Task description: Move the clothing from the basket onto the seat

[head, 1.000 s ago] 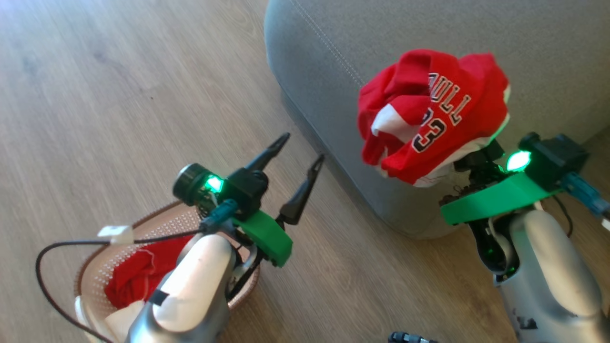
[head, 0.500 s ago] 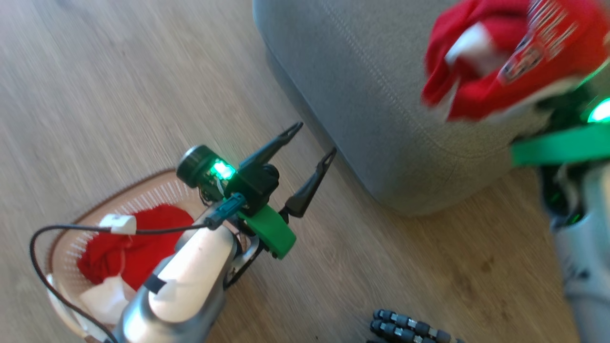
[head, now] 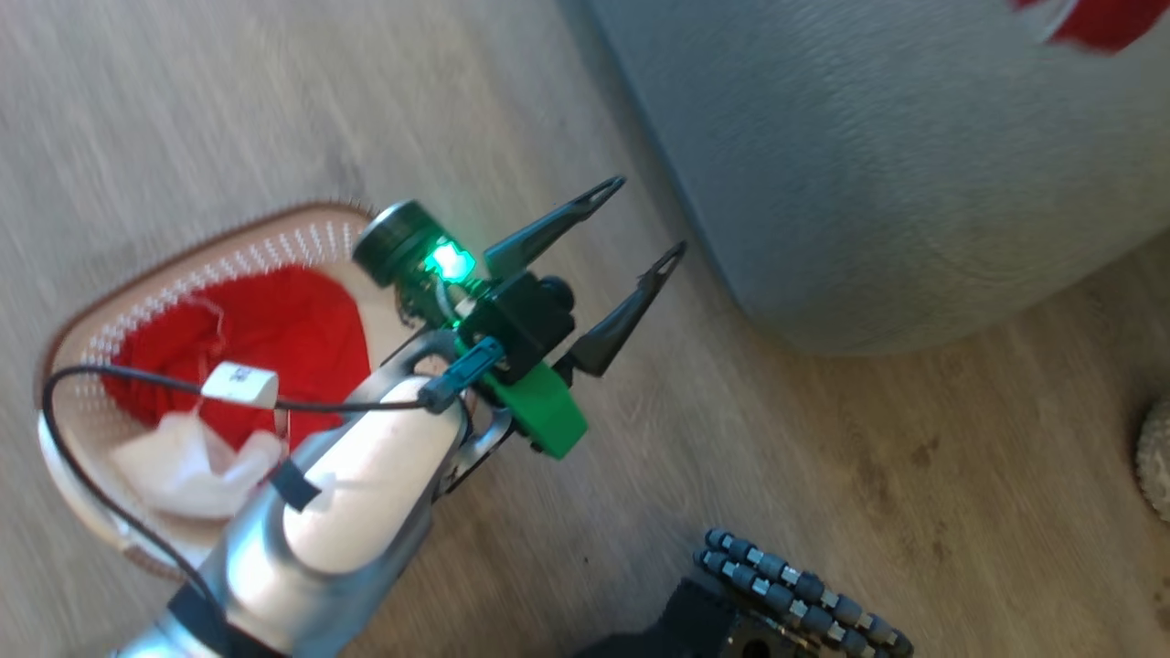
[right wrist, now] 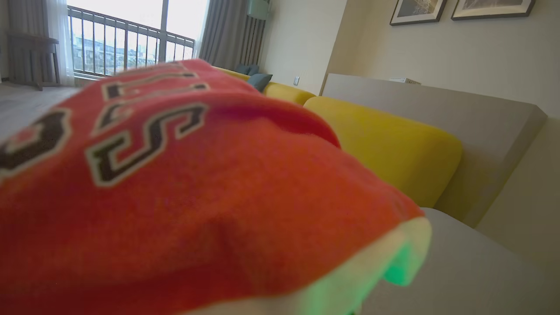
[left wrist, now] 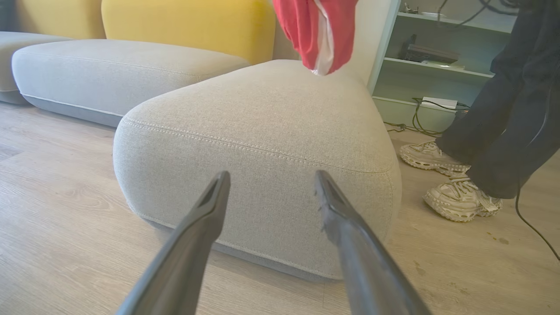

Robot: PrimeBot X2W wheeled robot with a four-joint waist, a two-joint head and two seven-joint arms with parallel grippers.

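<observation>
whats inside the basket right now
Red cloth and a white piece lie in the basket. The left forearm covers its near side, and anything under the cloth is hidden.

There is one basket (head: pixel 164 283) on the floor, holding two pieces of clothing: one red garment (head: pixel 274 329) and one white garment (head: pixel 183 466). A third piece, one red jersey (left wrist: pixel 321 30), hangs over the near seat (left wrist: pixel 262 122). There are three grey cushions in all, the third grey cushion (left wrist: pixel 109 61) lying far left. Behind them stand two yellow cushions (left wrist: pixel 188 22). One left tool (head: pixel 649 215) spreads two fingers (head: pixel 548 233). Two shoes (left wrist: pixel 459 201) are at the right, and two framed pictures (right wrist: pixel 418 11) hang on the far wall.
</observation>
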